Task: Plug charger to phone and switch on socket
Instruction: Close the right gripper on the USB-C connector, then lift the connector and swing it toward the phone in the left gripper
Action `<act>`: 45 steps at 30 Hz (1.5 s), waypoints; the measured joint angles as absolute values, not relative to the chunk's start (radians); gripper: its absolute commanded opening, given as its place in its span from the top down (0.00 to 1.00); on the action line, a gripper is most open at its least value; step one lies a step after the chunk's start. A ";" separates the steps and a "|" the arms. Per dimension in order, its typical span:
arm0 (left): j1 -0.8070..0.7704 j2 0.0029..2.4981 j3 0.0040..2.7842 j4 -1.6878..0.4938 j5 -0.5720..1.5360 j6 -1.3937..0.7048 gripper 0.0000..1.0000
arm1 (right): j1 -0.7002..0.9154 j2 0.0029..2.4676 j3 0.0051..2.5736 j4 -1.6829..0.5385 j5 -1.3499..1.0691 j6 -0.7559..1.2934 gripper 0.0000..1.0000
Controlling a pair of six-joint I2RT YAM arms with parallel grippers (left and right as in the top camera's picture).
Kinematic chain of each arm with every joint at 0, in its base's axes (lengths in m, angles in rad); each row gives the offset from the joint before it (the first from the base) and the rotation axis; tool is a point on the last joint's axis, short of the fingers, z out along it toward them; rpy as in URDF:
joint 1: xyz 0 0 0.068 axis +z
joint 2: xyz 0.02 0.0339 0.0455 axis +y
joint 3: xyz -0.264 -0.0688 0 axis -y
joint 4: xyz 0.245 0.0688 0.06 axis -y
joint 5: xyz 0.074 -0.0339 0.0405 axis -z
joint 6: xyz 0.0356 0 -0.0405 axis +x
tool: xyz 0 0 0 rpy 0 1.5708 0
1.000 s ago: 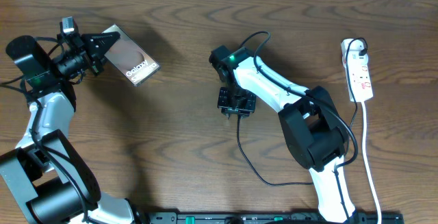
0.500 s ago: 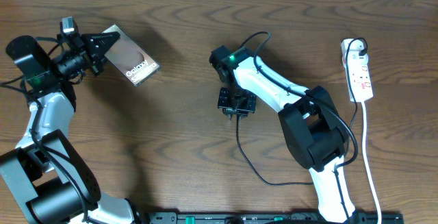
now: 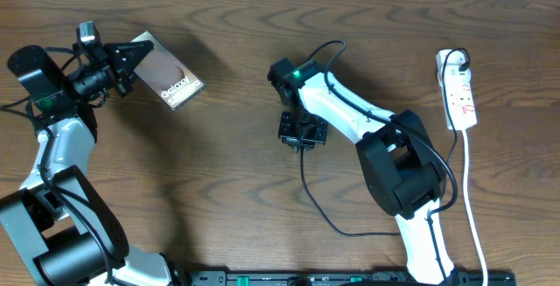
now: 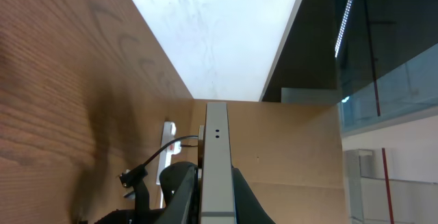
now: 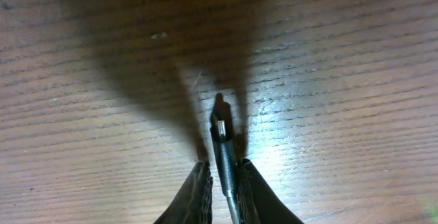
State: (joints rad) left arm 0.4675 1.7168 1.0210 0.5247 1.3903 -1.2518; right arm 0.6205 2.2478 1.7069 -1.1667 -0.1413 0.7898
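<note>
The phone (image 3: 171,80) is a dark slab with white lettering, held tilted on its edge above the table at the far left. My left gripper (image 3: 133,59) is shut on its near end. In the left wrist view its grey edge (image 4: 216,148) stands clamped between the two black fingers. The charger's thin black cable (image 3: 306,185) runs from mid-table round to the right. Its straight connector tip (image 5: 221,135) lies on the wood between the fingers of my right gripper (image 5: 224,166), which are still closing on it. The white socket (image 3: 460,89) lies at the far right with a black plug (image 3: 455,59) in its top end.
The socket's white cord (image 3: 472,207) trails down the right side toward the front edge. The charger cable loops round the right arm's base (image 3: 398,177). A black rail (image 3: 350,277) runs along the front edge. Bare wood lies between the phone and the right gripper.
My right gripper's fingers have closed in on the connector tip, and the cable below it has shifted slightly. The left arm and the phone have not moved.
</note>
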 measured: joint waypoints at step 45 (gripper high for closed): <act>0.467 1.717 1.021 0.525 1.390 -1.246 0.93 | 0.612 2.248 1.707 -1.158 -0.142 0.793 0.99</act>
